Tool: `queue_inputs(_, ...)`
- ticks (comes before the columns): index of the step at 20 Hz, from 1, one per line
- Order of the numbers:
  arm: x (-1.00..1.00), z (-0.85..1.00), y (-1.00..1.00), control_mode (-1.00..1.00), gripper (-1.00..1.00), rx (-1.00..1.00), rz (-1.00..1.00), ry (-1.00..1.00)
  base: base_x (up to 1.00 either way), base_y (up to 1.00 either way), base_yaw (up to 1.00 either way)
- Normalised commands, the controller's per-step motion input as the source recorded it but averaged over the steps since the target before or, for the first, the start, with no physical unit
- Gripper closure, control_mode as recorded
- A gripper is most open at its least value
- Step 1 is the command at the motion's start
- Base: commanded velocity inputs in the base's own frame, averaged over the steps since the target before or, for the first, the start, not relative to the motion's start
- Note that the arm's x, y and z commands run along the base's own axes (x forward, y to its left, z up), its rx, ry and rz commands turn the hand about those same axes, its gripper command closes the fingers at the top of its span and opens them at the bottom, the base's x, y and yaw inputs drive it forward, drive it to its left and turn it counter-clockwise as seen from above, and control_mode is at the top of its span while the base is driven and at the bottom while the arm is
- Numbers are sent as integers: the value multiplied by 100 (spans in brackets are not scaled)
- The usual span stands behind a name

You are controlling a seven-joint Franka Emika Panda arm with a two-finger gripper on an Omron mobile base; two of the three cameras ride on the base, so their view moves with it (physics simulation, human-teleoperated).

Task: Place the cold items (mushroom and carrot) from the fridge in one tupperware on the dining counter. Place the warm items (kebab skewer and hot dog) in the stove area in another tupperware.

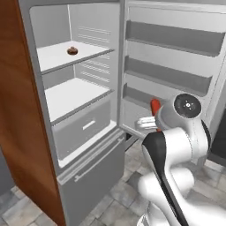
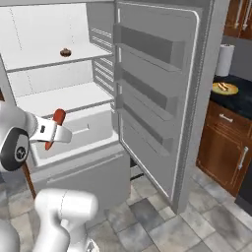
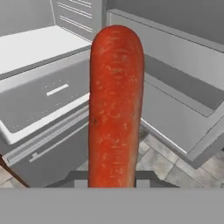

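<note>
My gripper is shut on the orange-red carrot and holds it in the air in front of the open fridge, outside its shelves. In the hand view the carrot rises upright from between the fingertips. From the right base view the carrot sticks up out of the gripper, level with the white drawer. The small brown mushroom sits on the fridge's top shelf, also visible as the mushroom from the right side.
The fridge door stands wide open to the right, with empty grey door racks. Past it is a wooden cabinet with a dark top carrying a yellow plate and a white paper roll. Tiled floor lies below.
</note>
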Motion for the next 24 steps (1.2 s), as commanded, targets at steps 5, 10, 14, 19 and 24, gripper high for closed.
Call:
queue_inputs(5, 0, 0, 0, 100, 100, 0, 0, 0, -54, 55, -78)
queue_inputs(10, 0, 0, 0, 100, 100, 0, 0, 0, -75, 0, -99)
queue_inputs(14, 0, 0, 0, 100, 100, 0, 0, 0, -70, 0, -100)
queue_inputs(19, 0, 0, 0, 100, 100, 0, 0, 0, -62, 0, -100)
queue_inputs(24, 0, 0, 0, 100, 100, 0, 0, 0, -51, -45, -94)
